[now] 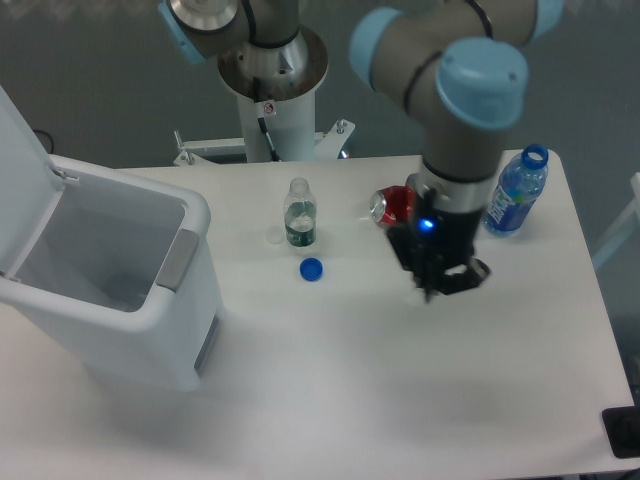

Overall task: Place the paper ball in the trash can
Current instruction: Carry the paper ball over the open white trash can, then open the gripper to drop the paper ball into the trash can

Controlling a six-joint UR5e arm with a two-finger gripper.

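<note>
The trash can [120,335] stands at the table's left with its hinged lid [22,170] swung up and its inside showing. My gripper [450,283] points down at the table to the right of centre, just in front of the crushed red can [393,205]. Its dark fingers [477,272] look spread apart, with white showing between them. The paper ball does not show clearly; it may be under the gripper, and I cannot tell. The gripper is far to the right of the trash can.
A small clear bottle [299,214] stands upright at the table's middle back, with a blue bottle cap [311,269] in front of it. A blue water bottle [517,192] stands at the back right. The arm's base column [272,95] rises behind the table.
</note>
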